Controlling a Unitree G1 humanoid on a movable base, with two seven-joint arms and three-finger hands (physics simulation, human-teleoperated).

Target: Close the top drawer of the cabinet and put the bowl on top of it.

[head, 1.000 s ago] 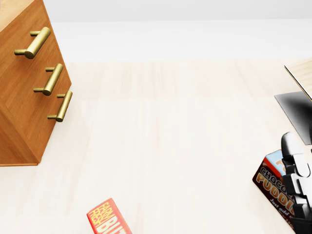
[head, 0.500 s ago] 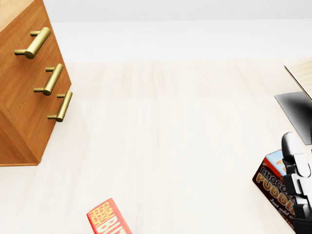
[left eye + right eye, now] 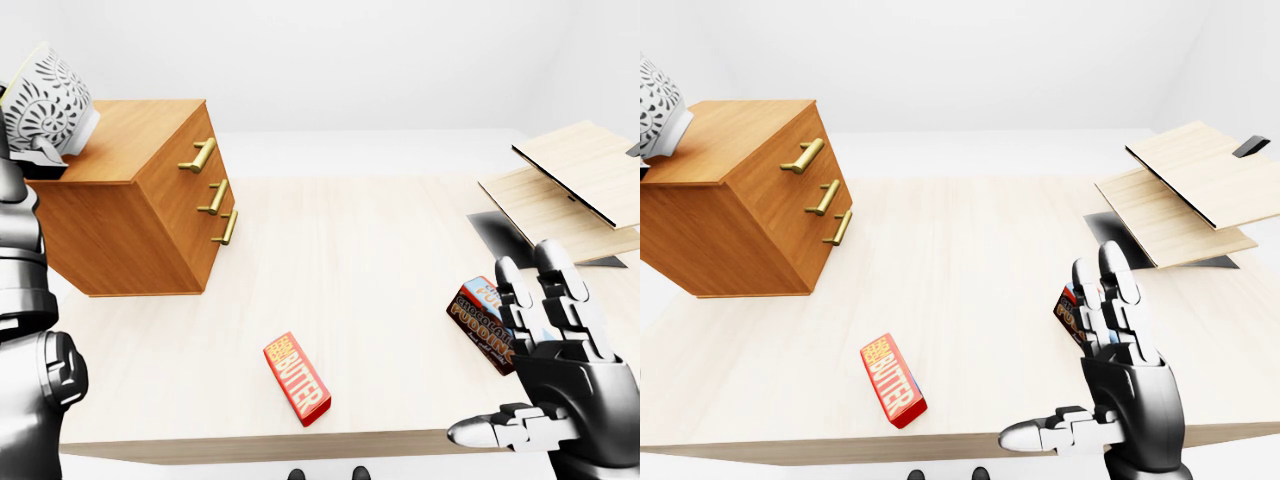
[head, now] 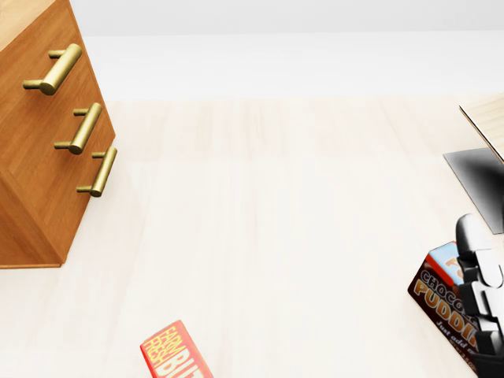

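The bowl (image 3: 40, 95) hangs tilted just over the left edge of the cabinet (image 3: 130, 140) top, at the left hand (image 3: 40, 158); its grip I cannot tell. The cabinet top lies to the bowl's right in the left-eye view. The right hand (image 3: 555, 360), fingers spread, is well apart.

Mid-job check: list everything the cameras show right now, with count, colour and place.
cabinet: one, brown wood, left of the left-eye view, all drawers shut
handles: three, brass, on the drawer fronts
bowl: one, white with a dark pattern, tilted, over the cabinet's top left edge
butter box: one, red, bottom centre of the table
pudding box: one, brown, right, behind the right hand
boards: two, pale wood, stacked at upper right
dark sheet: one, grey, under the boards
table: one, light wood
left hand: fingers under the bowl, holding it
right hand: fingers spread, empty, bottom right
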